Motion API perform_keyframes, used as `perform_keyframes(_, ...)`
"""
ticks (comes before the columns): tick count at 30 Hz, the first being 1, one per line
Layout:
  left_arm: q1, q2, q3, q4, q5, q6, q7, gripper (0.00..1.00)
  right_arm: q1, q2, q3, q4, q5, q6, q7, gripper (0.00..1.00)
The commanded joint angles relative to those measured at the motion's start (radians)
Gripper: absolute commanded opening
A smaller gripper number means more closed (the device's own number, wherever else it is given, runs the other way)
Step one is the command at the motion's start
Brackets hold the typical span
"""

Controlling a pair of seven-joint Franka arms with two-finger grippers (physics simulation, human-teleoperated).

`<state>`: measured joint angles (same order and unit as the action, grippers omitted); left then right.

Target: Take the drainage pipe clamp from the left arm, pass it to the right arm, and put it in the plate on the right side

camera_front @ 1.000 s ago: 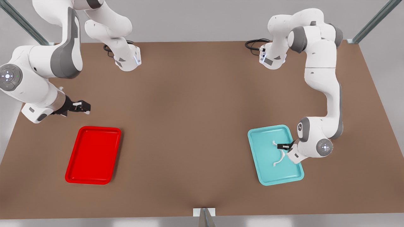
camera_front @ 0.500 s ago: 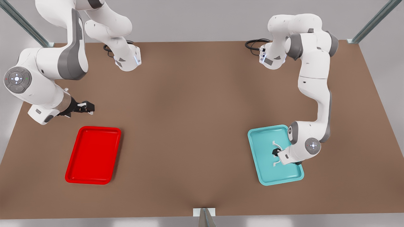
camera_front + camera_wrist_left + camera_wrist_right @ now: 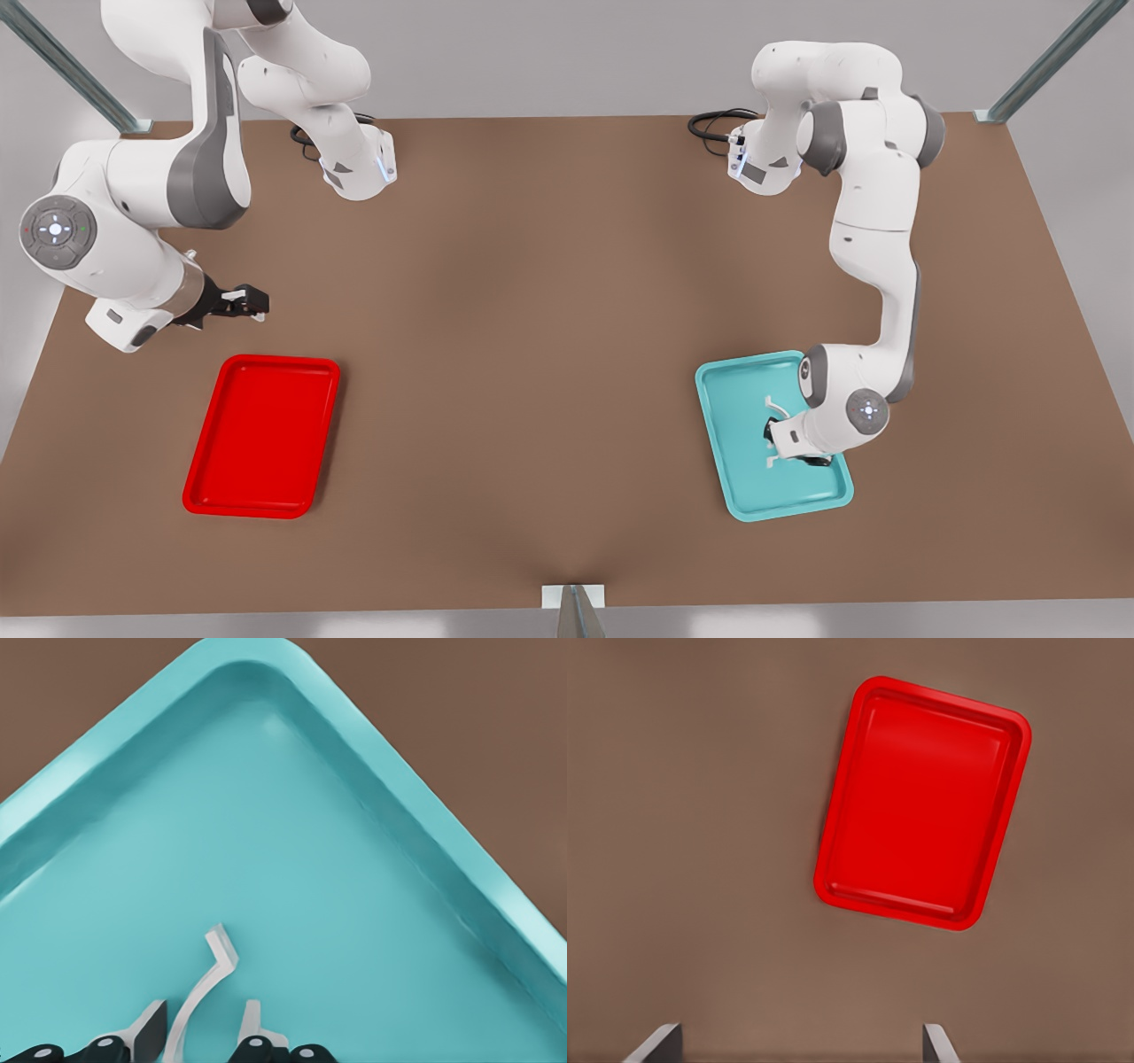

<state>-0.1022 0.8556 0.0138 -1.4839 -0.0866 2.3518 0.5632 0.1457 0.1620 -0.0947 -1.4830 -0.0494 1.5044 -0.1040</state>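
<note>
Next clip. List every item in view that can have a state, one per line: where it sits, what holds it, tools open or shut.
Pipe clamp: lying in the teal tray, between the left tool's fingers, not lifted.
Teal tray: flat on the table, holding the clamp.
Red tray: flat on the table, nothing in it.
Left tool: open, down in the teal tray, straddling the clamp.
Right tool: open, waiting above the table beyond the red tray.

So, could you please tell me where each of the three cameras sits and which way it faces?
Front view: high above the table, looking down on both arms.
Left wrist view: just above the teal tray, own left tool straddling the drainage pipe clamp.
Right wrist view: above the plate, right tool fingertips showing.
Front shares each tray with one wrist view.
</note>
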Motion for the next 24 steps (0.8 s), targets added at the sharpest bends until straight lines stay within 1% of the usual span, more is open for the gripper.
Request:
perform_keyframes(1,0.001,0.0,0.0,0.001,0.005,0.009,0.112,0.53,0.0,-0.001,0.0,0.0,0.0,-0.003,-0.005,1.0)
perform_keyframes(3,0.001,0.0,0.0,0.001,0.001,0.009,0.11,0.47,0.0,-0.001,0.0,0.0,0.0,-0.003,-0.005,1.0)
perform_keyframes(5,0.001,-0.001,0.0,0.001,-0.002,0.009,0.107,0.37,0.002,-0.001,0.0,-0.002,0.0,-0.003,-0.003,1.0)
perform_keyframes(7,0.001,-0.006,0.0,0.001,-0.021,0.0,0.073,0.21,0.0,-0.001,0.0,-0.002,0.0,-0.003,-0.003,1.0)
perform_keyframes(13,0.001,-0.02,0.0,-0.001,-0.044,-0.006,0.066,0.21,0.006,-0.001,0.0,-0.005,0.0,-0.003,-0.003,1.0)
perform_keyframes(14,-0.011,-0.05,0.0,-0.021,-0.048,-0.012,0.032,0.21,0.006,-0.001,0.0,-0.005,0.0,-0.003,-0.003,1.0)
perform_keyframes(16,-0.031,-0.147,0.002,-0.035,-0.019,-0.153,-0.101,0.21,0.037,0.007,0.001,0.0,0.0,0.003,-0.002,1.0)
perform_keyframes(17,-0.054,-0.208,0.002,-0.035,0.028,-0.25,-0.282,0.21,0.068,0.025,0.001,0.012,0.002,0.014,-0.002,1.0)
perform_keyframes(18,-0.07,-0.25,0.002,-0.035,0.027,-0.302,-0.439,0.21,0.095,0.057,0.003,0.047,0.013,0.016,-0.003,1.0)
perform_keyframes(19,-0.088,-0.253,0.0,-0.033,0.03,-0.309,-0.595,0.21,0.155,0.088,0.004,0.081,0.02,0.016,0.0,1.0)
perform_keyframes(20,-0.146,-0.247,0.002,-0.022,0.047,-0.338,-0.707,0.21,0.199,0.112,0.004,0.107,0.02,0.023,0.0,1.0)
perform_keyframes(21,-0.189,-0.239,-0.002,0.005,0.103,-0.339,-0.891,0.21,0.23,0.168,0.004,0.156,0.069,0.025,0.0,1.0)
perform_keyframes(23,-0.303,-0.216,-0.002,0.048,0.113,-0.344,-1.207,0.21,0.284,0.237,0.006,0.199,0.106,0.056,-0.002,1.0)
perform_keyframes(24,-0.34,-0.153,-0.015,0.172,0.077,-0.423,-1.316,0.21,0.333,0.257,0.007,0.202,0.105,0.097,-0.002,1.0)
